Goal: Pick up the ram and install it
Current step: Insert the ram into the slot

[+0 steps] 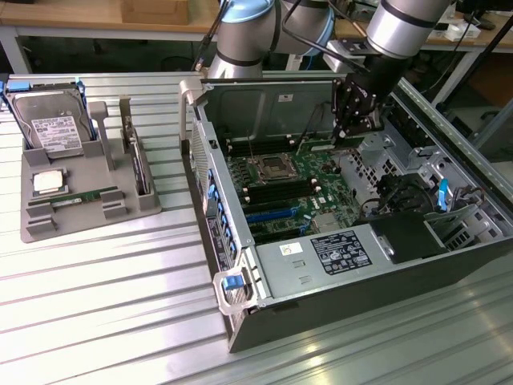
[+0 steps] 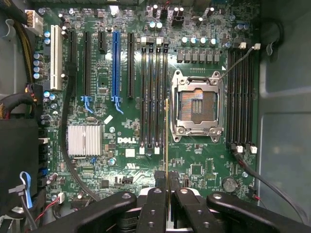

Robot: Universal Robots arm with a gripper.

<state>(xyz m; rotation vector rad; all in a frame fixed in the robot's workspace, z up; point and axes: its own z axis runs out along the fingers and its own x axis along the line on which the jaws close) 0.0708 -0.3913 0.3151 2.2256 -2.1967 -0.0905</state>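
you're in a robotics lab, workshop-style. evidence: industrial robot arm (image 1: 401, 28) mounted over a ribbed aluminium table (image 1: 104, 305). open pc case (image 1: 321, 321) lying on its side on it, motherboard (image 2: 121, 141) exposed. grey moulded fixture tray (image 1: 48, 220) at the exterior view's left holds parts in fitted slots, incl. a hard drive (image 1: 54, 128). gripper (image 2: 167, 194) pinches the ram (image 2: 167, 141) edge-on above the board. wood-topped workbenches (image 1: 80, 14) run behind, with cables and loose gear on them.
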